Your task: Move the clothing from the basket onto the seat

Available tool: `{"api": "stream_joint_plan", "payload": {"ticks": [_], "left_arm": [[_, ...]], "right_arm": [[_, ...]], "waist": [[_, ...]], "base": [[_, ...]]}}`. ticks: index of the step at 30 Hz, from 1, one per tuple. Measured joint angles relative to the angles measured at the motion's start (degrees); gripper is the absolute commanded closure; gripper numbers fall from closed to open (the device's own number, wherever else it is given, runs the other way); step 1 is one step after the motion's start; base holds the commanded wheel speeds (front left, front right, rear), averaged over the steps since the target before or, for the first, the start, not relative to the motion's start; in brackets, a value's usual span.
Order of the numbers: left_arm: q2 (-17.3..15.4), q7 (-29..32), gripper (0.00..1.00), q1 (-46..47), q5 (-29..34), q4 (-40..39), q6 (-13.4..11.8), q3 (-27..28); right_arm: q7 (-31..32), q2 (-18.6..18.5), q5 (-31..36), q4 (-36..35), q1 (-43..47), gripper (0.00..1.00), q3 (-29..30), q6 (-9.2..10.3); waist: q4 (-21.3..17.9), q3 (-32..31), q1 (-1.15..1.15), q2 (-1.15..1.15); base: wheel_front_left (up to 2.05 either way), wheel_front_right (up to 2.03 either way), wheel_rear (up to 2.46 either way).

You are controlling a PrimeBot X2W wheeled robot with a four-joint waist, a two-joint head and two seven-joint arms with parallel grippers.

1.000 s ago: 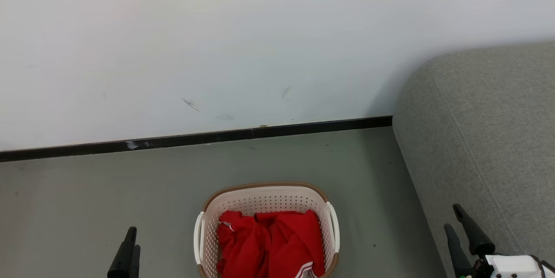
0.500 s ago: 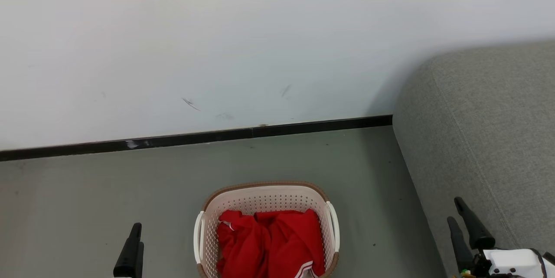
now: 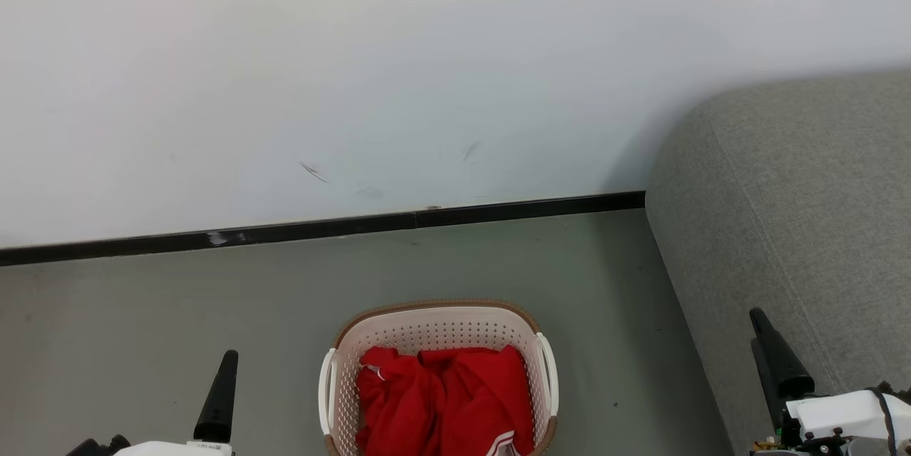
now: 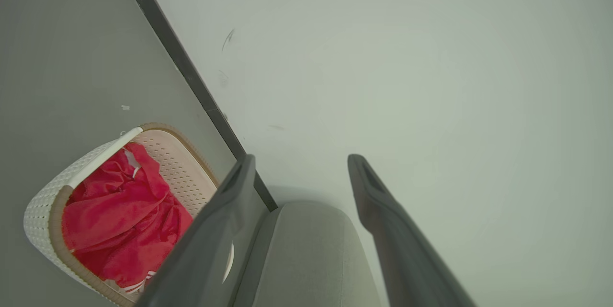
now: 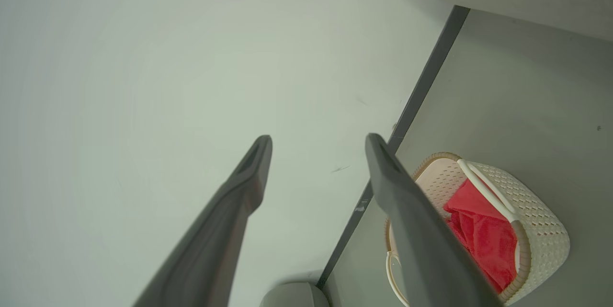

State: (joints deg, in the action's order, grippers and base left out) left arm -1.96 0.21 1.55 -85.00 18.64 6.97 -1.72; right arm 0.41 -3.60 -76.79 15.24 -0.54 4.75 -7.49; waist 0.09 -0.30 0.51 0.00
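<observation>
The basket (image 3: 434, 308), cream with a brown rim, stands on the floor at the bottom middle of the head view. The red clothing (image 3: 441, 399) lies bunched inside it, with white stripe trim at its near edge. My left gripper (image 3: 228, 360) is to the basket's left and my right gripper (image 3: 758, 317) is at the lower right, in front of the grey seat (image 3: 797, 214). Both are clear of the basket. In the left wrist view the left gripper (image 4: 301, 163) stands open and empty, with basket (image 4: 48, 197) and clothing (image 4: 119, 216) at lower left. The right gripper (image 5: 319, 140) is open and empty too.
A white wall (image 3: 427, 72) with a black baseboard (image 3: 320, 227) runs behind the basket. Grey floor (image 3: 142, 314) lies left of the basket and between it and the seat. The seat's rounded end (image 4: 306, 249) shows between the left fingers.
Both grippers have moved up the head view, and the left wrist's white housing has come in at the bottom edge. Basket and clothing have not moved.
</observation>
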Motion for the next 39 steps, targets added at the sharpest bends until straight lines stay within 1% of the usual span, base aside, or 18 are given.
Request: {"api": "stream_joint_plan", "payload": {"ticks": [4,8,13,18,21,26,34,39], "left_arm": [[-0.46,-0.89,0.0,0.54,2.69,0.02,0.0,-1.03],[-1.38,-1.67,0.0,0.77,5.86,0.27,0.0,-2.11],[-2.14,-2.69,0.0,1.8,10.46,0.35,0.01,-2.26],[-2.34,-3.63,0.0,1.9,14.9,0.38,0.01,-2.49],[-2.76,-4.19,0.0,2.01,18.19,0.45,0.01,-2.67],[-3.66,-5.36,0.0,2.68,24.12,0.7,0.01,-2.83],[-3.75,-6.82,0.0,2.75,32.95,0.88,-0.37,-3.05],[-4.02,-7.87,0.0,2.76,38.86,0.88,-0.58,-3.24]], "right_arm": [[-0.71,-0.27,3.67,-0.81,-0.1,0.0,-0.35,0.0],[-1.51,-0.87,7.87,-1.9,-0.71,0.0,-1.02,0.0],[-2.54,-1.79,13.65,-3.02,-1.14,0.0,-2.46,0.0],[-3.47,-2.68,19.87,-3.89,-1.15,0.0,-3.94,0.0],[-4.03,-3.21,23.68,-4.09,-1.15,0.0,-5.11,0.0],[-5.17,-4.3,30.18,-4.1,-1.14,0.0,-7.15,0.0],[-6.6,-4.41,38.53,-3.66,-1.14,0.0,-9.02,0.0],[-7.6,-4.49,43.7,-3.19,-1.15,0.0,-9.82,0.0]], "waist": [[0.01,-0.34,0.22,0.0],[0.05,-0.72,0.38,0.0],[0.15,-1.14,0.48,0.0],[0.33,-1.4,0.48,0.0],[0.42,-1.48,0.39,0.0],[0.5,-1.44,0.15,0.0],[0.54,-1.18,-0.23,0.0],[0.53,-1.04,-0.37,0.0]], "base": [[0.0,0.0,0.0],[0.0,0.0,0.0],[0.0,0.0,0.0],[0.0,0.0,0.0],[0.0,0.0,0.0],[0.0,0.0,0.0],[0.0,0.0,0.0],[0.0,0.0,0.0]]}}
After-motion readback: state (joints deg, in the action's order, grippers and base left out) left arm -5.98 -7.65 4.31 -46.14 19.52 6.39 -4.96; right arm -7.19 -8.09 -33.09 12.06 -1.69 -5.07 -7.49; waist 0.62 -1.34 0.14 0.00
